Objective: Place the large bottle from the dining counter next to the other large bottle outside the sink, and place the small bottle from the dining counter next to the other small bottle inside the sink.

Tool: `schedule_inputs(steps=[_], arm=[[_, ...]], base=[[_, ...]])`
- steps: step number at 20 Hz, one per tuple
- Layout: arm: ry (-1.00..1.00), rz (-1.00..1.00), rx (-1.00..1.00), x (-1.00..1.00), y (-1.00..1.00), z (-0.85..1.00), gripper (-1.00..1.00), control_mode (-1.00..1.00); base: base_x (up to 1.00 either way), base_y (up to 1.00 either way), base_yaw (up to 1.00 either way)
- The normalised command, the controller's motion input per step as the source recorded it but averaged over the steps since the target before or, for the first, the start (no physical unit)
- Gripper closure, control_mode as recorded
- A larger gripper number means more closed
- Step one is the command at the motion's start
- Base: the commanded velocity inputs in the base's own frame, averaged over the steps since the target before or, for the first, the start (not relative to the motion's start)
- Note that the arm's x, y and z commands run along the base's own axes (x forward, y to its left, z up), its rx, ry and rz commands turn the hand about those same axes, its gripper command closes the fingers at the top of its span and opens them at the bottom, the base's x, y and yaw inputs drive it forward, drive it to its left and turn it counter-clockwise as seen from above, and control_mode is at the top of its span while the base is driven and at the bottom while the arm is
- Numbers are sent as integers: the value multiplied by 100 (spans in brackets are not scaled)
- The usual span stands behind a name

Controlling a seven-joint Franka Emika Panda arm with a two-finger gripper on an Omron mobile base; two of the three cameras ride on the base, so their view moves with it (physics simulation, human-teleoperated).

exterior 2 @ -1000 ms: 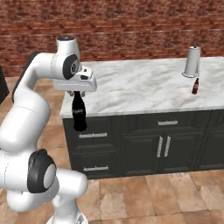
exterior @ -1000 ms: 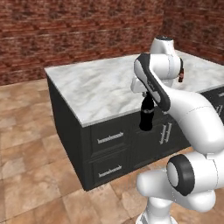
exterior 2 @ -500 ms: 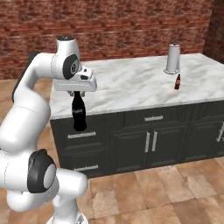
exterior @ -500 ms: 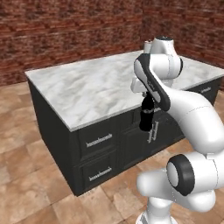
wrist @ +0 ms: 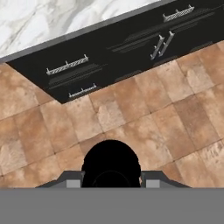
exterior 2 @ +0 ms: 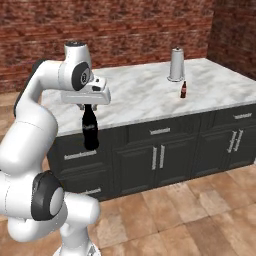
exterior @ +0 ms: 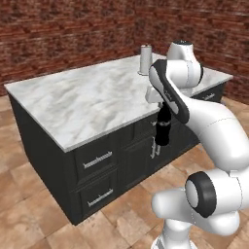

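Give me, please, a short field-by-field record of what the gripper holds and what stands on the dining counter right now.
gripper: shut on the large bottle, held by its neck
large bottle position: hanging upright off the counter, in front of the dark cabinets, above the tiled floor
dining counter: marble top, still carrying the small bottle
small bottle: upright near the counter's right end, untouched
beside it: a tall grey cylinder, standing apart
sink: not seen here

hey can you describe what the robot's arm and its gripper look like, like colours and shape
The arm is glossy white, built of thick rounded segments with dark grey to black rings and round caps at the joints. It ends in a flat, boxy white hand carrying the gripper, whose two small fingers are dark. No cables can be made out, but there is small pale lettering on the dark parts.
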Motion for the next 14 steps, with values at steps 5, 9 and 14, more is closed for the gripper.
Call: schedule_inputs(steps=[5, 9, 14], arm=[[0, 0, 0, 0, 0, 0, 100, 100], [0, 0, 0, 0, 0, 0, 100, 100], [0, 0, 0, 0, 0, 0, 100, 100]], base=[[0, 1, -25], [0, 1, -25], [0, 5, -23]])
